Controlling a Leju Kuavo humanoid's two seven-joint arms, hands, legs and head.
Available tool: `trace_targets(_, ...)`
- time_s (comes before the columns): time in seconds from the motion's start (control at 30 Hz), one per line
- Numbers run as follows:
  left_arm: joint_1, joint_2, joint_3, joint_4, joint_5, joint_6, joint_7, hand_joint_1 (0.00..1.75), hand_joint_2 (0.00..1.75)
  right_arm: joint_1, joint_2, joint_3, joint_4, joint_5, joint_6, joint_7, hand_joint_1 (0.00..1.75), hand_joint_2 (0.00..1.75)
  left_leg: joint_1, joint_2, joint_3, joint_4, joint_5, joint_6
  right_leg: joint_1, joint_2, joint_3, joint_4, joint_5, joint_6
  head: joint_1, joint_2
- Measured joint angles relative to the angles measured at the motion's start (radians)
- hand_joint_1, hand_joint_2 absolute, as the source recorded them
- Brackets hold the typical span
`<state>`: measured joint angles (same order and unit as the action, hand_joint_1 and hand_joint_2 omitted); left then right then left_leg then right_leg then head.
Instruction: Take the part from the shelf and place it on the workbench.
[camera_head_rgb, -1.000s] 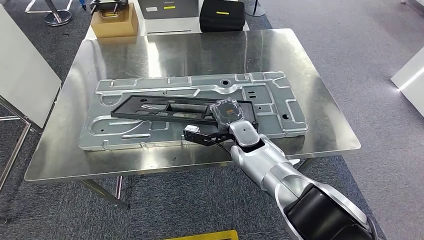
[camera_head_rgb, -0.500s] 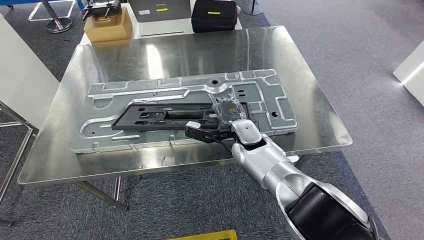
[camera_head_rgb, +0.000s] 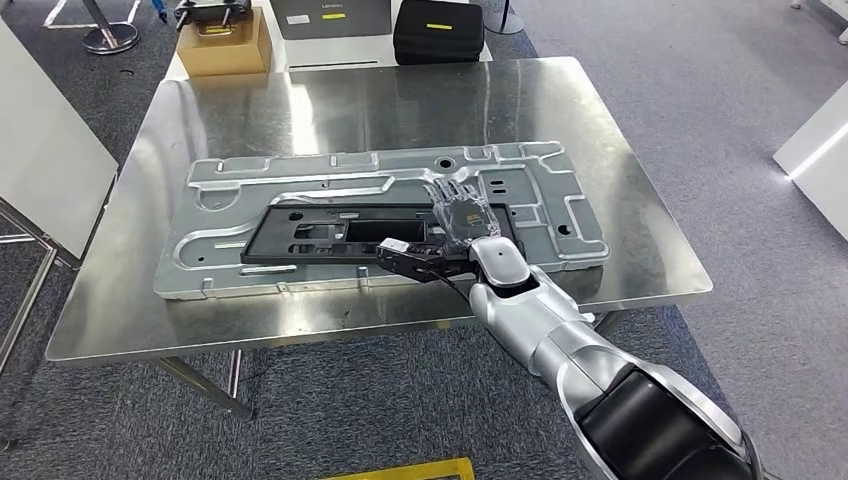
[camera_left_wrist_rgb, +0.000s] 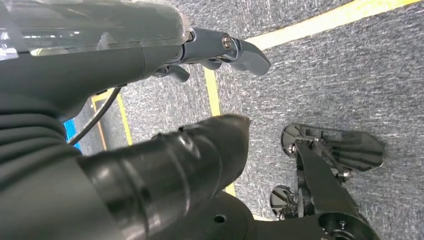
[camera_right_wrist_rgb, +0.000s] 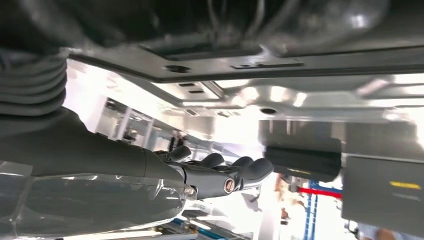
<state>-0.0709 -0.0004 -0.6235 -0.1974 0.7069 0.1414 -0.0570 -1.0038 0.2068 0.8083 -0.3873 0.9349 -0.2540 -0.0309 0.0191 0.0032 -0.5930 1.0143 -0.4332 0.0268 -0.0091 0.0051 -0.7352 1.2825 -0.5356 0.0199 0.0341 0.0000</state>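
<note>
Reaching in from the near right, right hand (camera_head_rgb: 462, 215) hovered with fingers spread flat over the right end of the black rectangular cut-out plastic frame part (camera_head_rgb: 340, 232), holding nothing so far as the head view showed. Lay lengthwise left to right, that part, resting on the large grey stamped sheet-metal panel (camera_head_rgb: 300, 180), long axis running away to the left of the hand. Judged already set down, with only release and withdrawal toward the near right remaining. Hung low beside the body, left hand (camera_left_wrist_rgb: 165, 165), fingers apart above grey carpet (camera_left_wrist_rgb: 350, 65) and empty. Carried both panel and part, the shiny steel workbench (camera_head_rgb: 380, 100). Stood beyond its far edge: brown cardboard box (camera_head_rgb: 225, 45), black hard case (camera_head_rgb: 440, 30).
</note>
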Motion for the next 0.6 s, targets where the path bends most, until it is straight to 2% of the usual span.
trace_targets(0.07,0.000,0.000,0.001,0.000,0.002,0.002,0.006,0.00,0.00,-0.004,-0.001,0.000,0.000,-0.001,0.000,0.002,0.00,0.00,-0.001,-0.001,0.000,0.005,-0.001,-0.004,0.001,0.000,0.071,-0.138,0.065,-0.007,0.000,0.000)
trace_targets(0.1,0.000,0.000,0.001,0.000,0.003,0.002,0.010,0.00,0.00,-0.006,-0.001,0.000,0.000,-0.001,0.000,0.003,0.00,0.00,-0.003,-0.001,-0.002,0.008,0.000,-0.007,0.002,0.001,0.100,-0.198,0.087,-0.011,0.000,0.000)
trace_targets(0.13,0.000,0.000,0.002,0.000,0.004,0.002,0.013,0.00,0.00,-0.007,-0.001,0.000,0.000,-0.001,0.000,0.004,0.00,0.00,-0.004,-0.001,-0.004,0.010,0.000,-0.011,0.005,0.001,0.116,-0.233,0.098,-0.015,0.000,0.000)
trace_targets(0.23,0.003,0.000,0.006,0.000,0.009,0.002,0.016,0.00,0.00,-0.008,-0.002,0.000,0.000,-0.002,0.000,0.006,0.00,0.00,-0.005,-0.001,-0.008,0.009,0.004,-0.027,0.007,0.000,0.116,-0.249,0.106,-0.029,0.000,0.000)
trace_targets(0.27,0.004,0.000,0.007,0.000,0.009,0.003,0.016,0.00,0.00,-0.009,-0.002,0.000,0.000,-0.002,0.000,0.007,0.00,0.00,-0.003,-0.001,-0.012,0.016,-0.007,-0.032,0.005,-0.001,0.115,-0.254,0.112,-0.037,0.000,0.000)
trace_targets(0.3,0.004,0.000,0.008,0.000,0.009,0.003,0.016,0.00,0.00,-0.010,-0.002,0.000,0.000,-0.003,0.000,0.007,0.00,0.00,-0.002,-0.002,-0.020,0.039,-0.030,-0.037,0.003,-0.003,0.114,-0.260,0.118,-0.045,-0.001,0.000)
trace_targets(0.33,0.005,0.000,0.008,0.000,0.009,0.003,0.016,0.00,0.00,-0.011,-0.002,-0.001,0.000,-0.003,0.000,0.007,0.00,0.00,-0.001,-0.002,-0.036,0.082,-0.065,-0.041,0.001,-0.004,0.110,-0.264,0.125,-0.051,-0.001,0.000)
trace_targets(0.4,0.005,0.000,0.009,0.000,0.010,0.003,0.016,0.00,0.00,-0.011,-0.001,-0.001,0.000,-0.003,0.000,0.007,0.00,0.00,0.000,-0.002,-0.082,0.212,-0.145,-0.049,0.002,-0.005,0.094,-0.264,0.137,-0.056,-0.001,0.000)
trace_targets(0.43,0.005,0.000,0.009,0.000,0.010,0.003,0.016,0.00,0.00,-0.010,-0.001,-0.001,0.000,-0.004,0.000,0.007,0.00,0.00,0.001,-0.002,-0.097,0.264,-0.170,-0.051,0.003,-0.006,0.084,-0.262,0.144,-0.056,-0.001,0.000)
trace_targets(0.47,0.005,0.001,0.010,0.000,0.010,0.003,0.016,0.00,0.00,-0.009,-0.002,-0.001,0.000,-0.004,0.001,0.007,0.00,0.00,0.001,-0.002,-0.096,0.283,-0.176,-0.052,0.004,-0.005,0.073,-0.261,0.150,-0.056,-0.001,0.000)
trace_targets(0.5,0.005,0.001,0.011,0.000,0.009,0.002,0.016,0.00,0.00,-0.009,-0.002,-0.001,0.000,-0.004,0.001,0.008,0.00,0.00,0.001,-0.002,-0.074,0.260,-0.165,-0.052,0.004,-0.005,0.064,-0.259,0.157,-0.054,-0.001,0.000)
trace_targets(0.6,0.003,0.005,0.016,0.000,0.009,-0.003,0.016,0.00,0.00,-0.011,-0.002,-0.001,0.000,-0.004,0.003,0.012,0.00,0.00,-0.002,-0.003,0.055,0.058,-0.102,-0.041,0.005,-0.004,0.042,-0.254,0.179,-0.044,-0.001,0.000)
